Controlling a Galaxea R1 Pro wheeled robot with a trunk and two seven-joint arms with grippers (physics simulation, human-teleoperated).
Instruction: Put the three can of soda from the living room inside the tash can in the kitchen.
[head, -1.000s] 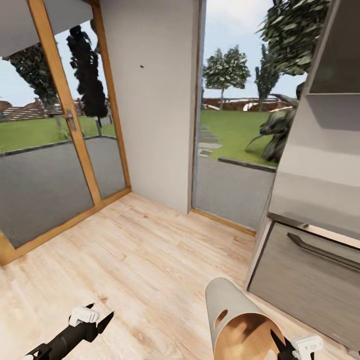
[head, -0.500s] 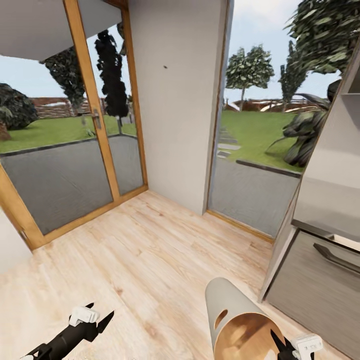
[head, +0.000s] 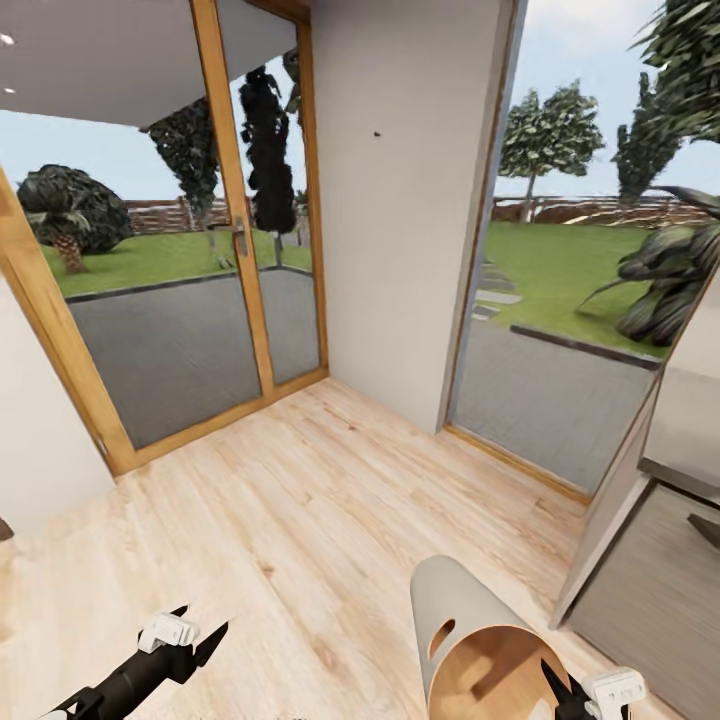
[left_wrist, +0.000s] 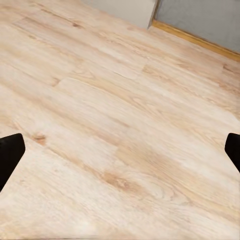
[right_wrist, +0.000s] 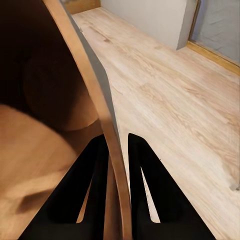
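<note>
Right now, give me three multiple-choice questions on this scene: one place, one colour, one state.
1. Where is the right end effector gripping the trash can?
A. its rim
B. its base
C. its side hole

2. What colour is the can's inside?
A. blue
B. brown
C. white

3. How is the left end effector?
A. shut on a soda can
B. open, holding nothing
C. shut on a door handle

Answers: 1 A, its fingers straddle the rim in the right wrist view. 2 B, brown lining. 3 B, fingertips spread over bare wood floor.

The tash can (head: 470, 640) is cut off at the frame's bottom.
</note>
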